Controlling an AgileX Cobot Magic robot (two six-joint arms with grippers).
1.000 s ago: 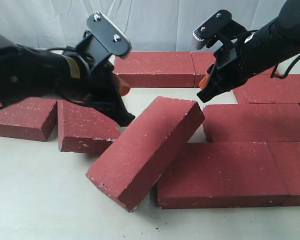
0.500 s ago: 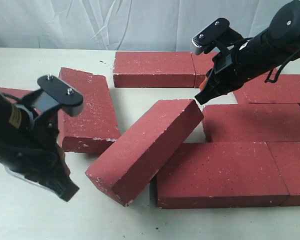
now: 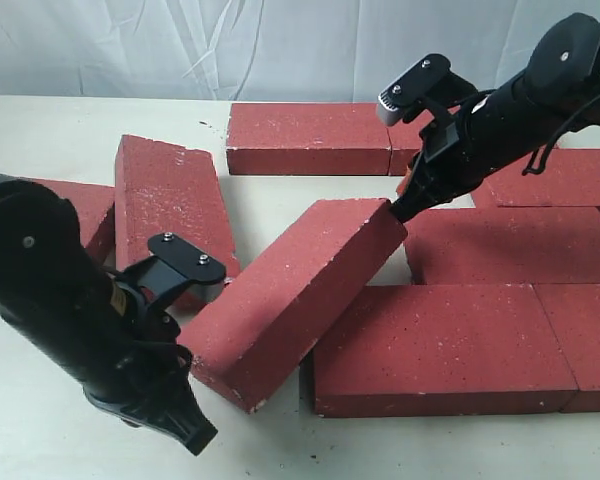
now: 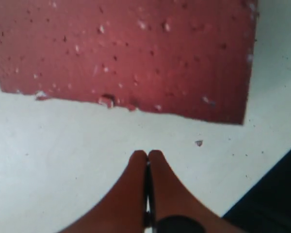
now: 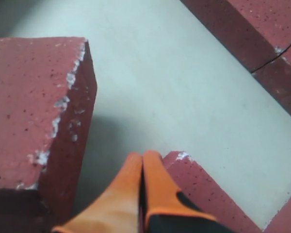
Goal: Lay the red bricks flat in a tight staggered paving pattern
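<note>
Tilted brick (image 3: 295, 300) lies diagonal mid-surface (image 3: 40, 420), one long edge propped on front-row brick (image 3: 440, 350), near end down on surface. Right claw (image 3: 395, 210) clenched, empty, tip at tilted brick's raised far corner; contact or not, can't tell. Left claw (image 3: 192, 437) clenched too, fingers (image 4: 136, 179) pressed together w/ nothing btwn, low over bare surface just beside tilted brick's near end. Lying flat: back-row brick (image 3: 310, 138), right brick (image 3: 510, 245), skewed brick (image 3: 170, 205) at left.

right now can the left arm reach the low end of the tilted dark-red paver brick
Probably yes: the shut left end effector is close beside the tilted dark-red paver brick, only bare table between.
</note>
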